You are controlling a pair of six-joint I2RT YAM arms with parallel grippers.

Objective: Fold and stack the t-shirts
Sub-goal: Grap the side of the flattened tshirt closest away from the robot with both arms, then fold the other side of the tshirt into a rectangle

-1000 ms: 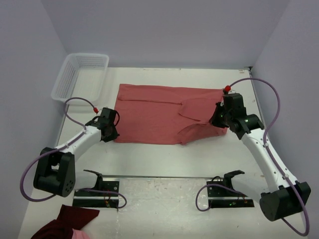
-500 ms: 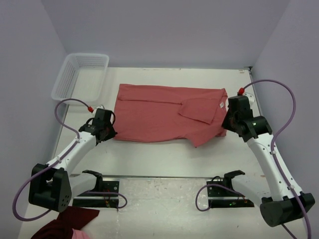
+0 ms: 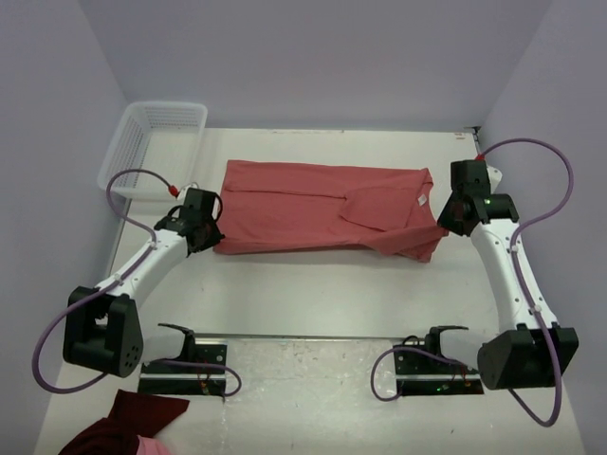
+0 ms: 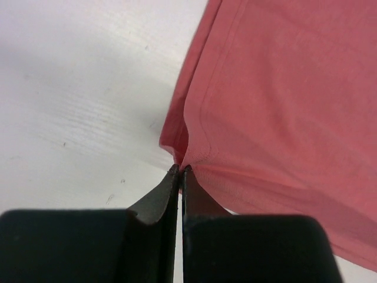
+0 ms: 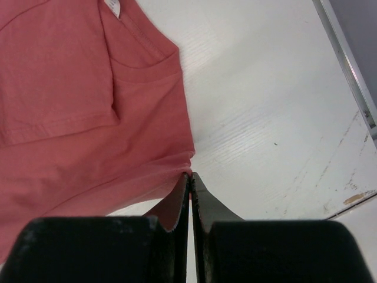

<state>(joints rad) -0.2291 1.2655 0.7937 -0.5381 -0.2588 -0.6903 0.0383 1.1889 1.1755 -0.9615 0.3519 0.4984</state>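
T-shirt [image 3: 322, 204]: one salmon-red shirt is spread lengthwise across the middle of the counter [image 3: 313, 294], hem to the left, neck label [image 3: 418, 200] to the right, one sleeve [image 3: 375, 210] laid over the body.
Left pincer [image 4: 178, 171]: clenched on the near hem corner; a small pucker of cloth is drawn into the closed tips.
Right pincer [image 5: 190, 175]: clenched on the near edge at the shoulder end, with cloth gathered at the tips.
Reason for the hold: with both near corners pinched, the near long edge is kept under control between the arms. It is judged that this edge is meant to be carried over for a lengthwise fold.
Stage: folding is judged to be early; no stack is seen.
Surface: white, matte, lightly scuffed.
Basket [image 3: 119, 156]: white mesh, set at the far left, near the far hem corner but apart from it.
Bundle [image 3: 133, 427]: dark maroon cloth with a pink patch, lying at the near left corner, well apart from the work.
Room: plain pale lilac walls [image 3: 313, 57] are seen on three sides.
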